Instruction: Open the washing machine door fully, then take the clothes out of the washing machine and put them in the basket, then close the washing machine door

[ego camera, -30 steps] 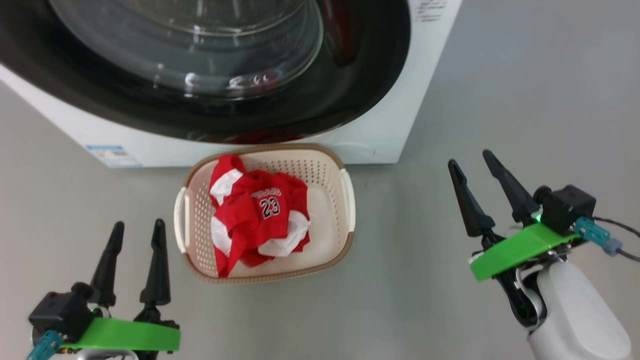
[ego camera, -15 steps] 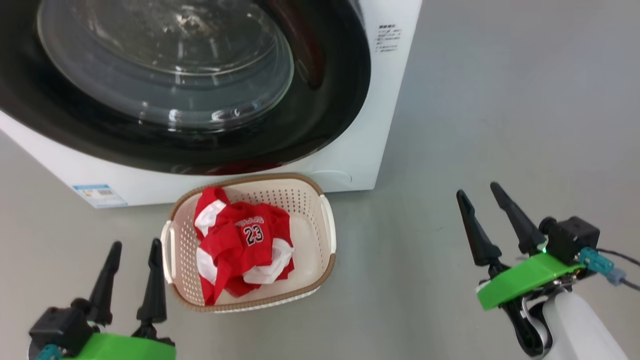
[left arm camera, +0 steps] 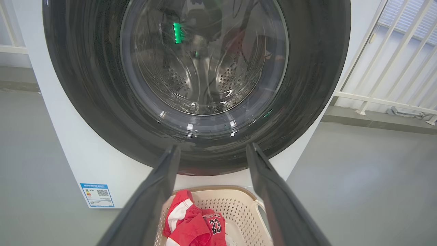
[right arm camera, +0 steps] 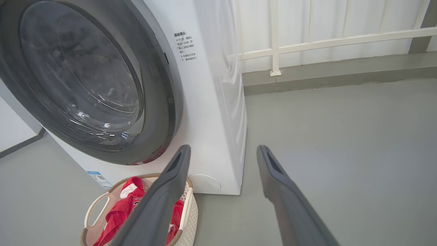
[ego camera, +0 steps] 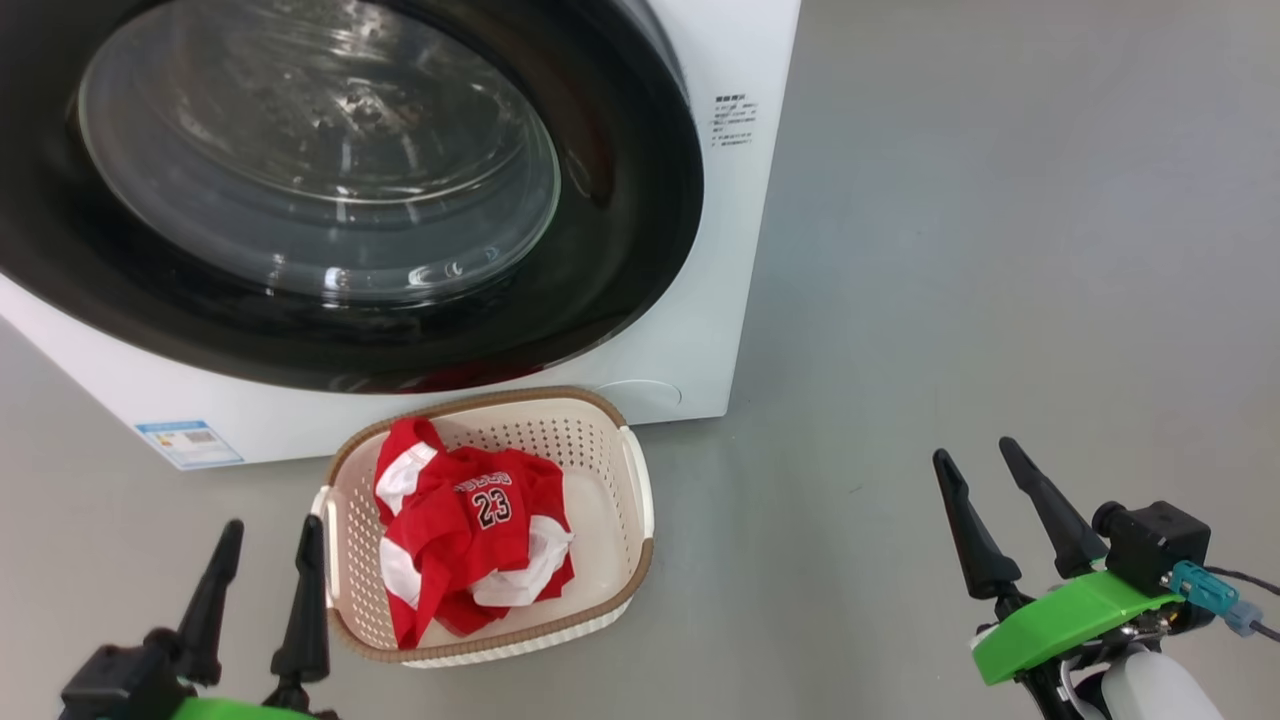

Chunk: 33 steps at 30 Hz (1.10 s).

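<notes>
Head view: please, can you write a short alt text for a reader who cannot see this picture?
A cream basket holding red and white clothes stands on the grey floor in front of a white washing machine, whose round black door looks shut. The left gripper and right gripper hang open and empty at the lower corners.

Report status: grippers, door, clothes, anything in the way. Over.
Left gripper and right gripper open, empty. Washing machine door looks shut. Clothes in basket. No obstruction seen.
</notes>
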Tool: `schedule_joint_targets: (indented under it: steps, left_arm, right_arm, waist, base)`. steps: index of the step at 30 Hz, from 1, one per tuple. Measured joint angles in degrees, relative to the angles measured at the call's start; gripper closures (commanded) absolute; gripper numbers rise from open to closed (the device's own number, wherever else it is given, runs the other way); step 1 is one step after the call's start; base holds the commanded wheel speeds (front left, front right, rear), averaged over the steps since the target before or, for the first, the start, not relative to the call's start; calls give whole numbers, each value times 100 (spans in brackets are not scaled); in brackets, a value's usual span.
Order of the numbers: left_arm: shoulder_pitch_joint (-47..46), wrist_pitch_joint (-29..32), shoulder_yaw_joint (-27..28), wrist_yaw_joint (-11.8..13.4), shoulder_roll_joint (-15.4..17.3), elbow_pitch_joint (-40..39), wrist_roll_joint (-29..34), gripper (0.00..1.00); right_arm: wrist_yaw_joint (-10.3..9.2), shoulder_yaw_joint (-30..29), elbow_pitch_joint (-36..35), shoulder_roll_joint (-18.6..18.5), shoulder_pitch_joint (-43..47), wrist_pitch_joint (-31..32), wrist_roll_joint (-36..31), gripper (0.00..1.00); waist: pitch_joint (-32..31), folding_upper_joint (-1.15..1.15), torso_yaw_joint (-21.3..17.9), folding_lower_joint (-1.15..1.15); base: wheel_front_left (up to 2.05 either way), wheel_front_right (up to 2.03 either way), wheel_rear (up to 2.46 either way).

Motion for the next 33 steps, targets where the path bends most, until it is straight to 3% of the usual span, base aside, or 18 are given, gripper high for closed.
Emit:
schedule_joint_targets:
  steps: [33]
  left_arm:
    - [483, 0, 103, 0, -27, -125, 116, 0]
  right_arm:
    - [0, -202, -36, 3, 541, 0, -1, 0]
  waist:
    - [-459, 0, -95, 0]
  base:
    - [0, 0, 0]
